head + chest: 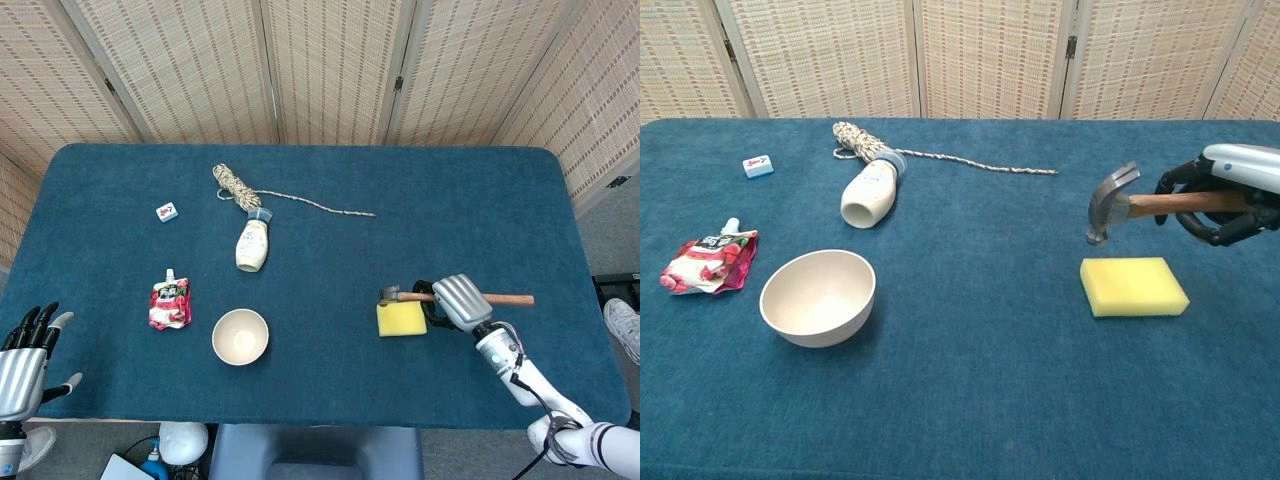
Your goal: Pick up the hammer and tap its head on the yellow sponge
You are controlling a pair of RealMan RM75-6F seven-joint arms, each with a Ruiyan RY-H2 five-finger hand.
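While right hand point(1230, 200) grips hammer point(1110, 203) above yellow sponge point(1134, 286) | left hand point(22, 360) released | pouch point(708, 260) label unreadable

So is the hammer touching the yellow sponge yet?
No: in the chest view the hammer head hangs in the air just above the left end of the yellow sponge, with blue table showing between them.

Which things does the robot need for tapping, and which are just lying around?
Needed:
hammer, held by the right hand
yellow sponge

Just lying around:
bowl
white bottle
rope bundle
red pouch
small tile
left hand, holding nothing
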